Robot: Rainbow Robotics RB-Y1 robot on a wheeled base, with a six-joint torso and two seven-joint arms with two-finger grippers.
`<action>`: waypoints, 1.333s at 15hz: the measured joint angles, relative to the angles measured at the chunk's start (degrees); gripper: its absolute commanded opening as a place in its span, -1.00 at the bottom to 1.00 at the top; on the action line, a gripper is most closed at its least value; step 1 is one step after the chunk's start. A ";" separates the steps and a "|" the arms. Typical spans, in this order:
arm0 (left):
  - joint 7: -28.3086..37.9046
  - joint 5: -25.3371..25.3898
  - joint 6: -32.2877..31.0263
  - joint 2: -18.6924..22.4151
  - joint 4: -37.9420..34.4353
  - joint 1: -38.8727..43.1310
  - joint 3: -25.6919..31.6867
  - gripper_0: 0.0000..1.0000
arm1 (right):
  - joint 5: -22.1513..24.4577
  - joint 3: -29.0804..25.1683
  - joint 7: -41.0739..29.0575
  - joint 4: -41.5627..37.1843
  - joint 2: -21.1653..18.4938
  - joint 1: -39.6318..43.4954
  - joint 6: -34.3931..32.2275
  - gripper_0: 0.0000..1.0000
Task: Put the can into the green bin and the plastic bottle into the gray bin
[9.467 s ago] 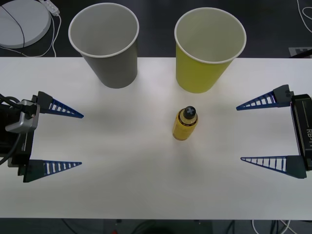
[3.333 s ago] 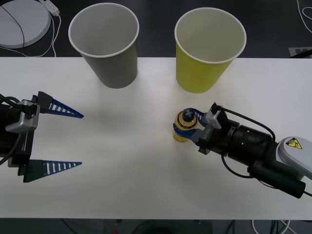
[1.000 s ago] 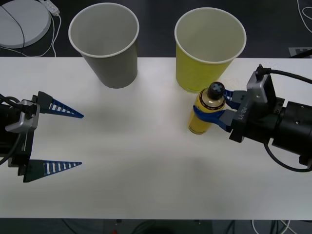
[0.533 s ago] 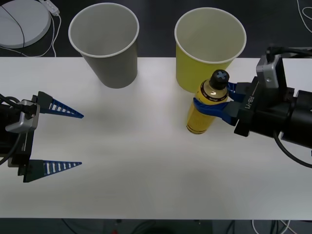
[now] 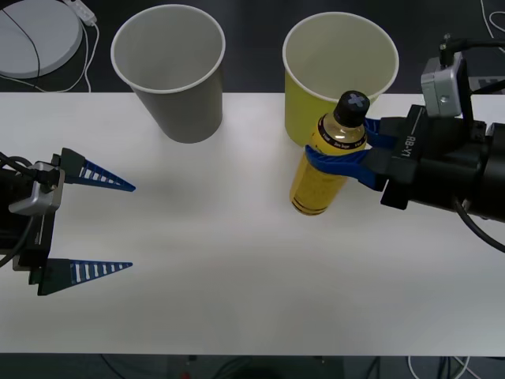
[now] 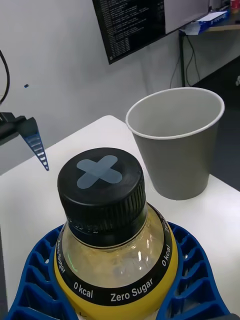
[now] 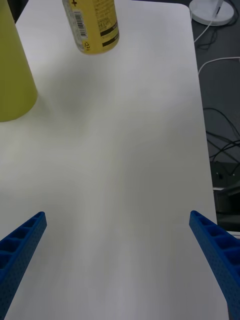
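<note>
While lifted, plastic bottle (image 5: pixel 319 170) (tilted) fills right end effector (image 5: pixel 345 150).

A white table (image 5: pixel 237 276) filled most of the front view, over a dark floor (image 5: pixel 252 31). At the upper left sat a round white disc (image 5: pixel 35 35) with a white cable (image 5: pixel 87 55). In the right wrist view, a pale wall (image 6: pixel 50 75) carried a dark text-filled screen (image 6: pixel 135 25).
</note>
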 measured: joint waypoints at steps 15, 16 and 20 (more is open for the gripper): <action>0.00 0.00 0.00 0.00 0.00 0.00 0.00 1.00 | 12.70 0.16 -23.64 8.33 -2.33 -18.14 -15.88 -1.00; 0.00 0.00 0.00 0.00 0.00 0.00 0.00 1.00 | 15.10 0.16 -27.13 8.28 -2.30 -19.32 -16.04 -1.00; 0.00 0.00 0.00 0.00 0.00 0.00 0.00 1.00 | 23.41 0.17 -39.28 9.64 -1.96 -24.79 -20.53 -1.00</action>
